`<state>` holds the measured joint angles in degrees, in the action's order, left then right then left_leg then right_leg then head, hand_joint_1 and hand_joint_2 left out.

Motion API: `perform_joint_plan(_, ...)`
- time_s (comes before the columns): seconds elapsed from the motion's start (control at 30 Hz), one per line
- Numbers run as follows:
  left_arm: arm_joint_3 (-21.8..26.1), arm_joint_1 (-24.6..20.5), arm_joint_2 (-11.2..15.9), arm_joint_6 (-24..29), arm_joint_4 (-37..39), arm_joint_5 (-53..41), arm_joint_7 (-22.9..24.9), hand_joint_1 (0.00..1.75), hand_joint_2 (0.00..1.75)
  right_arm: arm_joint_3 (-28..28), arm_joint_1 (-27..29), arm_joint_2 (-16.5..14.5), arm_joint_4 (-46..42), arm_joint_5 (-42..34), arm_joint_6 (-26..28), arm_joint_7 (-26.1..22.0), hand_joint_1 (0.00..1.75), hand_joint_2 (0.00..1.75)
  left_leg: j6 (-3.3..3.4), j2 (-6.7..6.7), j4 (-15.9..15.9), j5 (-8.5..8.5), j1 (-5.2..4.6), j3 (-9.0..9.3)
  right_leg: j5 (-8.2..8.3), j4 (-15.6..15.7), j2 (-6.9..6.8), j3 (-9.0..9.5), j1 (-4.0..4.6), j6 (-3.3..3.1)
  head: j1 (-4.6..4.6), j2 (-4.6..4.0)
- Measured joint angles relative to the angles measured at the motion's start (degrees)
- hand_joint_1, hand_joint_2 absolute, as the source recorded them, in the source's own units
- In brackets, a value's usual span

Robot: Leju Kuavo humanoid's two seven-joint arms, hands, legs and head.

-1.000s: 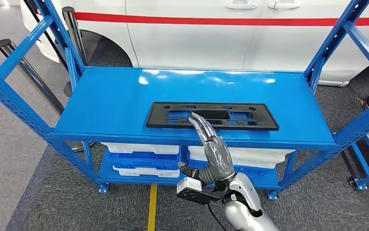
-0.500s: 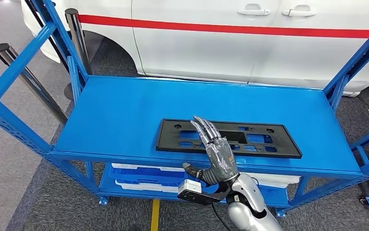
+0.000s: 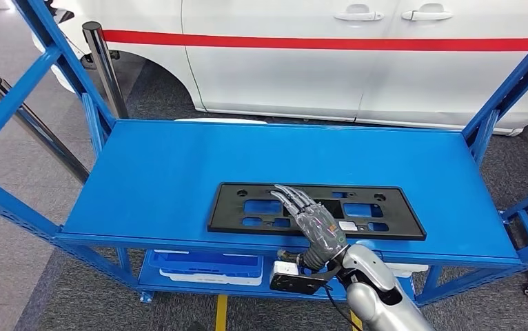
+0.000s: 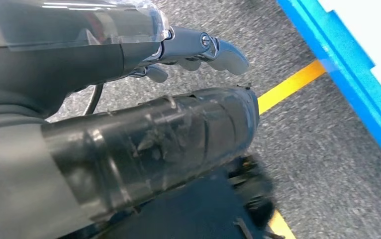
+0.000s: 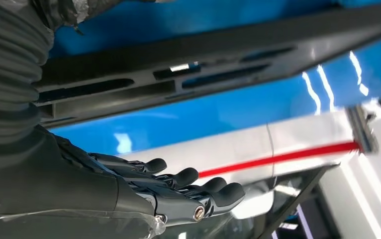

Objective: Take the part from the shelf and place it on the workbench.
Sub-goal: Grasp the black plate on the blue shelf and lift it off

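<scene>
— Where is the part [image 3: 316,210] lying?

— Flat on the top level of the blue shelf [image 3: 158,172], lengthwise, close to the near edge and a little right of the middle. It is a long black plate with rectangular cut-outs.

— And the right hand [image 3: 318,222]?

— It reaches in over the near edge of the shelf and lies above the middle of the part, fingers stretched forward and slightly spread, palm down. In the right wrist view the fingers [image 5: 188,186] are extended side by side with nothing between them, and the part [image 5: 218,55] stands apart from them across a strip of blue shelf surface. So the hand is over the part and holds nothing; whether the fingertips touch the plastic I cannot tell.

— The left hand [image 4: 143,124]?

— It hangs over grey carpet with a yellow floor line [image 4: 290,85] beside it. The fingers [image 4: 208,47] are stretched out open with nothing in them.

— What else is around?

— A white car [image 3: 358,62] with a red stripe stands behind the shelf, and white bins [image 3: 209,265] sit on the lower level.
</scene>
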<state>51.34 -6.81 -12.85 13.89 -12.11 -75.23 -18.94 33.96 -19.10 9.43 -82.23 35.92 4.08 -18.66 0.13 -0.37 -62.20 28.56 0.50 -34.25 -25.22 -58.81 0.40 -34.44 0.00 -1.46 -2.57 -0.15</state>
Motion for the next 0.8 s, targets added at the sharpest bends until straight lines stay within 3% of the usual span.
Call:
perform_joint_plan(0.07, -0.04, -0.12, 0.01, -0.02, 0.0, -0.07, 0.03, 0.0, 0.0, 0.32, -0.61, 0.96, 0.43, -0.32, -0.79, -0.26, 0.0, 1.75, 0.69, 0.01, 3.45, -0.96, -0.24, 1.16, -0.14, -0.1, -0.02, -0.02, 0.09, 0.59, -0.02, 0.0)
perform_joint_plan(0.2, -0.13, -0.02, 0.03, -0.03, -0.01, -0.16, 0.08, 0.0, 0.0, 0.69, -1.4, 2.38, 0.97, -0.46, -1.5, -0.36, 0.0, 1.75, 2.09, 0.03, 4.41, -2.29, -0.02, 1.8, -1.18, -1.26, -0.08, -0.49, 0.13, 1.88, -0.07, 0.0)
perform_joint_plan(0.3, -0.32, -0.16, 0.03, -0.03, 0.0, -0.32, 0.17, 0.0, 0.0, 1.38, -2.33, 3.71, 1.31, -0.92, -3.15, -0.28, 0.0, 1.75, 2.6, 0.2, 4.83, -2.68, 0.13, 1.94, -5.97, -10.06, -0.09, -4.6, -0.33, 2.64, -0.09, 0.0)
perform_joint_plan(0.37, -0.44, -0.14, 0.05, -0.03, 0.0, -0.37, 0.33, 0.0, 0.0, 2.11, -2.74, 4.96, 1.69, -1.45, -4.62, -0.29, 0.0, 1.75, 2.65, 0.18, 4.74, -2.62, 0.14, 1.92, -7.36, -15.25, -0.11, -7.12, -0.79, 3.08, -0.08, 0.0)
perform_joint_plan(0.4, -0.52, -0.12, 0.06, -0.03, 0.0, -0.39, 0.4, 0.0, 0.0, 2.45, -3.0, 5.73, 1.9, -1.75, -5.34, -0.32, 0.0, 1.75, 2.61, 0.13, 4.64, -2.55, 0.16, 1.92, -6.5, -15.01, -0.12, -7.05, -1.04, 3.28, -0.08, 0.0)
perform_joint_plan(0.43, -0.62, -0.11, 0.07, -0.03, 0.0, -0.43, 0.46, 0.0, 0.0, 2.71, -3.36, 6.48, 2.09, -2.03, -5.94, -0.36, 0.0, 1.75, 2.5, 0.07, 4.47, -2.44, 0.22, 1.93, -4.75, -12.6, -0.15, -5.91, -1.31, 3.45, -0.08, 0.0)
perform_joint_plan(0.5, -0.83, -0.12, 0.07, -0.04, 0.0, -0.48, 0.58, 0.0, 0.0, 3.09, -4.25, 7.66, 2.36, -2.36, -6.45, -0.43, 0.0, 1.75, 1.96, -0.01, 3.94, -2.01, 0.22, 1.85, -1.47, -5.14, -0.24, -2.33, -1.59, 3.69, -0.1, 0.0)
perform_joint_plan(0.57, -0.96, -0.18, 0.08, -0.07, -0.01, -0.5, 0.68, 0.0, 0.0, 3.38, -4.77, 8.37, 2.5, -2.32, -5.99, -0.31, 0.0, 1.75, 1.26, -0.02, 3.58, -1.68, 0.07, 1.69, -0.55, -1.15, -0.18, -0.49, -1.46, 3.35, -0.07, 0.0)
perform_joint_plan(0.7, -1.12, -0.19, 0.09, -0.08, 0.0, -0.52, 0.71, 0.0, 0.0, 3.68, -4.81, 9.23, 2.54, -1.23, -3.78, 0.49, 0.0, 1.75, 0.16, 0.02, 2.64, -0.76, 0.23, 1.3, -0.5, -0.74, -0.08, -0.45, -1.28, 1.76, -0.03, 0.0)
perform_joint_plan(0.73, -1.16, -0.19, 0.09, -0.08, 0.0, -0.53, 0.71, 0.0, 0.0, 3.67, -4.86, 9.41, 2.53, -1.01, -3.43, 0.68, 0.0, 1.75, -0.01, 0.04, 0.77, 0.5, 0.31, 0.5, -0.45, -0.64, -0.12, -0.41, -1.28, 1.36, -0.03, 0.0)
perform_joint_plan(0.8, -1.22, -0.15, 0.09, -0.08, 0.0, -0.53, 0.71, 0.0, 0.0, 3.64, -4.86, 9.72, 2.54, -0.76, -3.01, 0.95, 0.0, 1.75, -0.13, 0.07, -6.05, 4.14, 0.33, -2.61, -0.47, -0.61, -0.2, -0.42, -1.07, 0.85, -0.01, 0.0)
